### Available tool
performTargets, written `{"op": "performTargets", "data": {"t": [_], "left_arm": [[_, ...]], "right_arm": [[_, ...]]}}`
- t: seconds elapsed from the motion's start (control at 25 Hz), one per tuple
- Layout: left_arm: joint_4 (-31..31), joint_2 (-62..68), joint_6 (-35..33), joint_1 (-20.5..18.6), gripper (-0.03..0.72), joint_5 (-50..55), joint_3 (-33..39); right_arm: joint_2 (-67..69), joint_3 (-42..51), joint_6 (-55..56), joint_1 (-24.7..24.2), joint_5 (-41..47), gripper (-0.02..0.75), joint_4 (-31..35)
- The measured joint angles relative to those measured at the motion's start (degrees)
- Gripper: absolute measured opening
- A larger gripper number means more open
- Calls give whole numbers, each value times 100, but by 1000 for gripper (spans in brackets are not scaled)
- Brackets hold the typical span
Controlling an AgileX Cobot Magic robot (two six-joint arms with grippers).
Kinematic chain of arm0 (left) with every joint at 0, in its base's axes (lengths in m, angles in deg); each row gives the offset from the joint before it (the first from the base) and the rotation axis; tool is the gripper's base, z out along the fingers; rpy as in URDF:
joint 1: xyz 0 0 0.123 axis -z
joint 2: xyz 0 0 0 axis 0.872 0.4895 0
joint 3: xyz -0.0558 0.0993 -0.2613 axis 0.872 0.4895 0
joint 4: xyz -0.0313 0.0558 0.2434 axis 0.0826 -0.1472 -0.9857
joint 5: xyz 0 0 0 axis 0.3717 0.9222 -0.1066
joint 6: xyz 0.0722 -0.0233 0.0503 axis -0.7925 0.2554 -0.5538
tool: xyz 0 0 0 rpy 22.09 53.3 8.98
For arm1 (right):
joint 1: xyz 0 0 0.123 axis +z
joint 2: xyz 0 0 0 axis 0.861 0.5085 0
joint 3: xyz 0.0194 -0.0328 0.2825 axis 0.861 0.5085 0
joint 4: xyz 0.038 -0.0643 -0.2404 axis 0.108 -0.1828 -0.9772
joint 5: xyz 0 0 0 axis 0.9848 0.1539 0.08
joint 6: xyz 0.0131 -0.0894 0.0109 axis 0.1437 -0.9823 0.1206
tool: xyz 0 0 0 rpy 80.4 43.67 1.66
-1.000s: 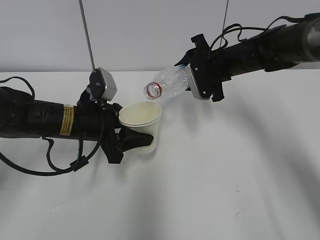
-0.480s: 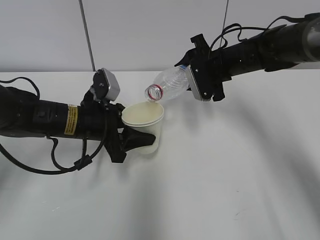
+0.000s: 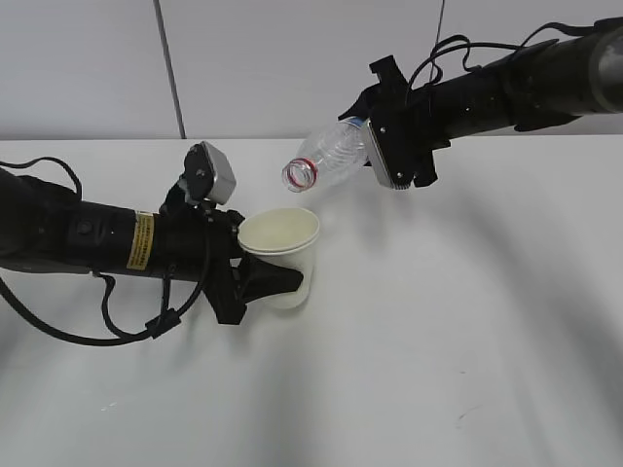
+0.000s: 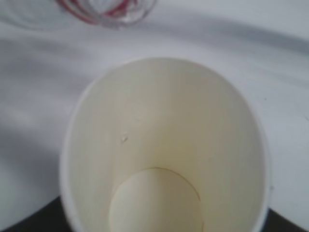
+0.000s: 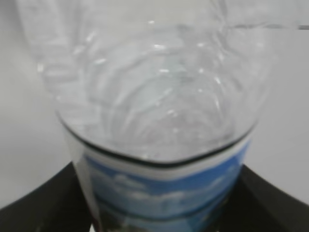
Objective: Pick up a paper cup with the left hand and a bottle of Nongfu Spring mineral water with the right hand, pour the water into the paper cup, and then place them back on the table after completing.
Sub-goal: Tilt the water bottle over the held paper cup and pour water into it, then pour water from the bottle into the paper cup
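Observation:
My left gripper [image 3: 265, 282], on the yellow-stickered arm, is shut on a cream paper cup [image 3: 280, 251] near the white table [image 3: 438, 370]. The cup fills the left wrist view [image 4: 164, 154], and no water is visible in it. My right gripper [image 3: 362, 148] is shut on a clear plastic bottle [image 3: 326, 161] with a blue label [image 5: 169, 191]. The bottle lies nearly level, its open red-ringed mouth [image 3: 300, 175] above and just behind the cup's rim. That mouth also shows at the top of the left wrist view [image 4: 104, 9]. No water stream shows.
A grey wall with a thin vertical seam [image 3: 167, 68] stands behind the table. Black cables [image 3: 117, 321] loop under my left arm.
My right gripper has barely moved, and the bottle's mouth is still just above the cup's rim. My left gripper has lowered the cup a little and shifted slightly right.

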Motion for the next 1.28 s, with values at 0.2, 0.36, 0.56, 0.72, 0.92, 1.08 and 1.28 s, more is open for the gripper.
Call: {"op": "performTargets", "data": {"t": [0.2,0.36,0.56,0.72,0.92,1.08,1.28], "left_arm": [[0,97,2,0,367,0,-20],[19,97,2,0,367,-18,-63],[19,97,2,0,367,-67,-63],[19,97,22,0,367,-71,-63],[14,97,49,0,367,-137,-63],[-3,97,49,0,367,-241,-63],[-4,97,61,0,367,-251,-63]], "right_arm": [[0,-12,-86,0,0,475,0],[0,-12,-215,56,17,474,0],[0,-35,-413,115,69,473,-11],[0,-120,-448,115,107,473,-11],[0,-167,-448,115,120,473,-11],[0,-193,-562,115,154,473,-11],[0,-193,-692,115,234,473,-11]]}}
